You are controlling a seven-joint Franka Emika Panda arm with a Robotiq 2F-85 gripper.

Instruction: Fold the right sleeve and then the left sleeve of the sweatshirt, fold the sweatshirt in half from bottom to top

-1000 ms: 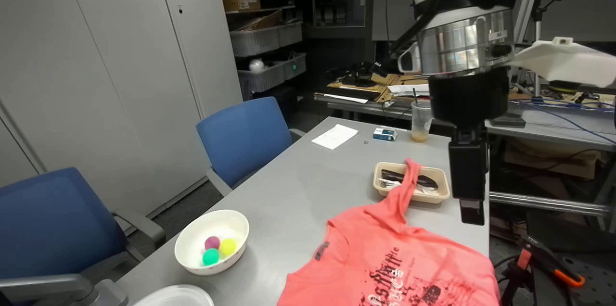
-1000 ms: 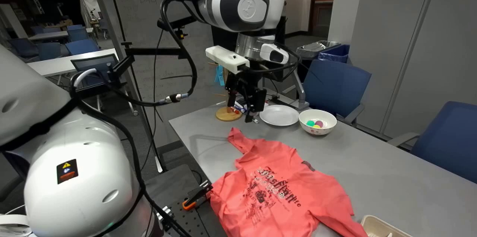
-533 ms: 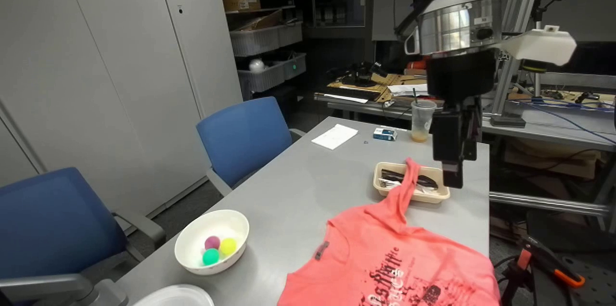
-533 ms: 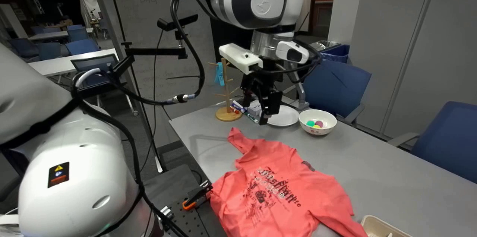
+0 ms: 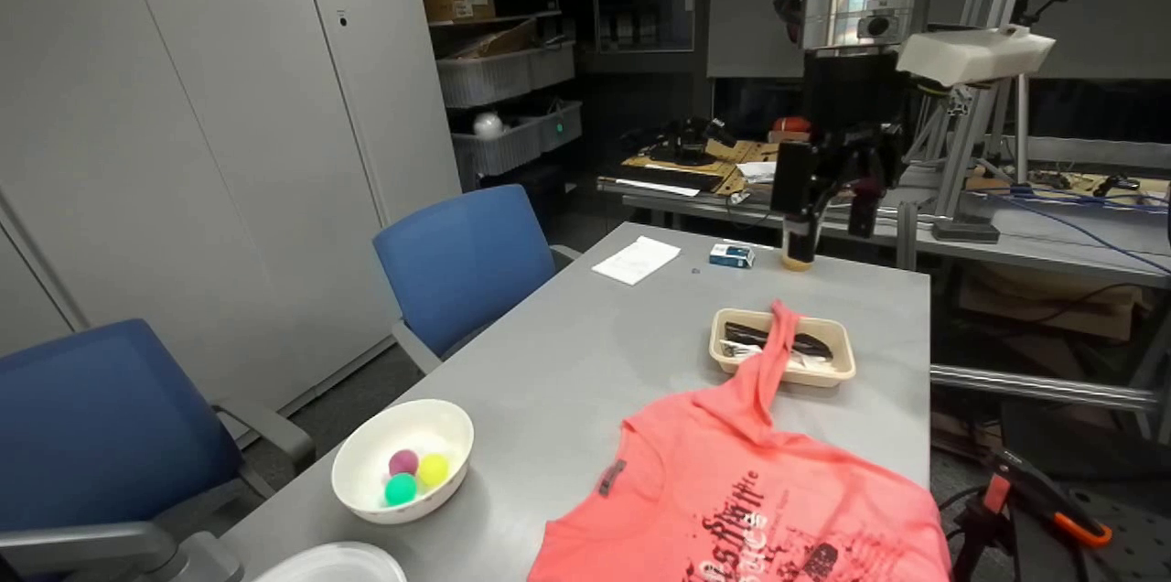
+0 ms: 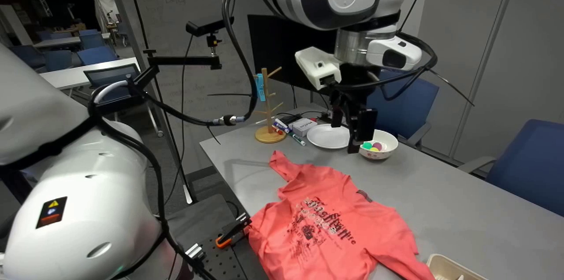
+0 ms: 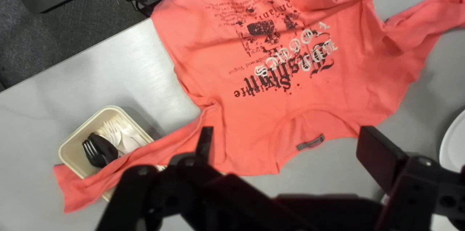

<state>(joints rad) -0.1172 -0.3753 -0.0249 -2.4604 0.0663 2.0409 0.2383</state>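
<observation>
The coral sweatshirt [image 5: 695, 490] lies on the table, lettering up; it also shows in an exterior view [image 6: 321, 227] and the wrist view [image 7: 290, 53]. One sleeve [image 7: 120, 162] stretches over a tan container. The other sleeve [image 7: 436, 16] lies out on the opposite side, also seen in an exterior view [image 6: 286, 167]. My gripper [image 7: 287, 133] is open and empty, with its fingers wide apart. It hangs above the collar side, clear of the fabric, as both exterior views show [image 5: 831, 230] [image 6: 346, 134]. Part of the hem is cut off in each view.
The tan container [image 5: 828, 375] holds cutlery under the sleeve. A white bowl [image 5: 352, 472] with coloured balls and a white plate [image 6: 329, 136] stand beyond the collar. A wooden stand [image 6: 269, 135] and markers are at the table's end. A clamp [image 6: 231, 231] sits at the table edge by the hem.
My gripper has moved past the collar side of the sweatshirt, toward the tan container's end of the table, and turned so both fingers show. The sweatshirt has not moved.
</observation>
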